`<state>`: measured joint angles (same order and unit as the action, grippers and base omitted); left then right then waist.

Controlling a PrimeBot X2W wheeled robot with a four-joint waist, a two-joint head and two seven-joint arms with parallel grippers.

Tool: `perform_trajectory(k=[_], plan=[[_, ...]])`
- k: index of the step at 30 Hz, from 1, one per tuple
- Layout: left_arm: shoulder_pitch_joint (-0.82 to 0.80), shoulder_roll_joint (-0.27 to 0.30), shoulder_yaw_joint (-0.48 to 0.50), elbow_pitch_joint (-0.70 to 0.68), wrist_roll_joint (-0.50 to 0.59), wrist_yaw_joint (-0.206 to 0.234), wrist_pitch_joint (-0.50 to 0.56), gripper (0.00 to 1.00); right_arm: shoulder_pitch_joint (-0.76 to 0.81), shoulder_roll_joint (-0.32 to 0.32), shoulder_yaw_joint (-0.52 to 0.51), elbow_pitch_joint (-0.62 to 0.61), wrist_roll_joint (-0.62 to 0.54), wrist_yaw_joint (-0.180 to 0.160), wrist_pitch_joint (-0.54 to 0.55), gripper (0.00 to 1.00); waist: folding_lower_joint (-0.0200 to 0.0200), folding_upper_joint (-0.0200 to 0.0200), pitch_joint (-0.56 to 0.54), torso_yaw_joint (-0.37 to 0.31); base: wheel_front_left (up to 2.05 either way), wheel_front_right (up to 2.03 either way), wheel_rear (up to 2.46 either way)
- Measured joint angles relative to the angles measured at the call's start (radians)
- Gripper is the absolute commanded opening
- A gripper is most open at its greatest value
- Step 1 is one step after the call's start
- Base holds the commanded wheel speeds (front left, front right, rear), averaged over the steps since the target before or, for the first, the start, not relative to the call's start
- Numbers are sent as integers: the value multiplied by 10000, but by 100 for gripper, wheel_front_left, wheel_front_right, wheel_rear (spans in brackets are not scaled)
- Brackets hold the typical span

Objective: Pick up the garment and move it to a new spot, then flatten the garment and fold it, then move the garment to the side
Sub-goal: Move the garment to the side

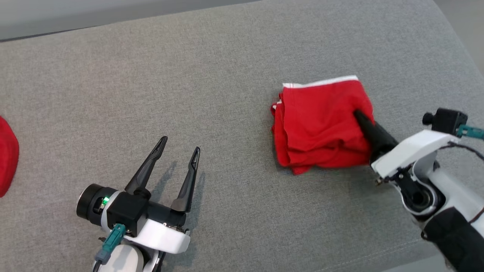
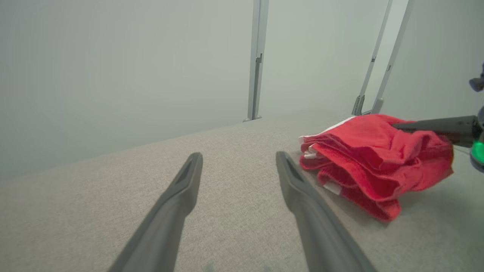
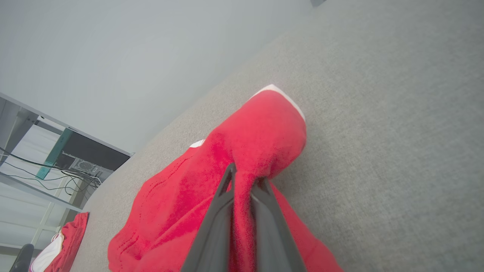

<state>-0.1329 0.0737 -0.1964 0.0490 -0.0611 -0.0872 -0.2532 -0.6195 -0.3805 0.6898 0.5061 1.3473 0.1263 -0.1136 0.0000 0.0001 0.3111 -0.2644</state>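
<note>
Lying on the right half of a grey woven fabric surface (image 1: 227,56) as a bunched, folded red cloth garment with a white edge band (image 1: 321,124). Clamped at its right edge by the right gripper (image 1: 357,113), dark fingers pressed together with a ridge of red cloth between them. Raised a little at that pinch, elsewhere resting on the fabric. Poised well apart from the garment, off to its left, as the left gripper (image 1: 180,144), fingers spread wide with nothing between them, low over the surface. Showing at the far left edge as a second red cloth (image 1: 7,155).
</note>
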Motion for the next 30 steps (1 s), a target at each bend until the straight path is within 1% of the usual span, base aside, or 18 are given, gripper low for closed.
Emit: perform_trajectory(k=[4,8,14,20,25,30], plan=[[-38,100,-184,-92,105,-13,-29,100,-1264,-125,42,322,-105,0,-104,0,0,0,350,72,0,0,0],[-449,153,-357,-339,190,-86,-27,100,-2492,-393,-15,740,-104,0,-211,0,0,0,686,293,0,0,0],[-660,328,-596,-1045,299,-102,186,100,-3979,-892,-464,1392,121,0,-696,0,0,0,1202,730,0,0,0],[-818,456,-788,-1787,355,-176,522,100,-4875,-1519,-1310,2619,180,0,-1250,0,1,0,1718,1101,0,0,0],[-817,709,-880,-2197,426,-178,872,100,-5422,-1553,-2056,3866,98,-2,-1344,0,0,0,2255,1219,0,0,0],[-820,832,-1058,-2414,435,-188,1035,100,-5606,-1505,-3471,4913,-972,0,-1350,0,0,0,2703,1211,0,0,0]])
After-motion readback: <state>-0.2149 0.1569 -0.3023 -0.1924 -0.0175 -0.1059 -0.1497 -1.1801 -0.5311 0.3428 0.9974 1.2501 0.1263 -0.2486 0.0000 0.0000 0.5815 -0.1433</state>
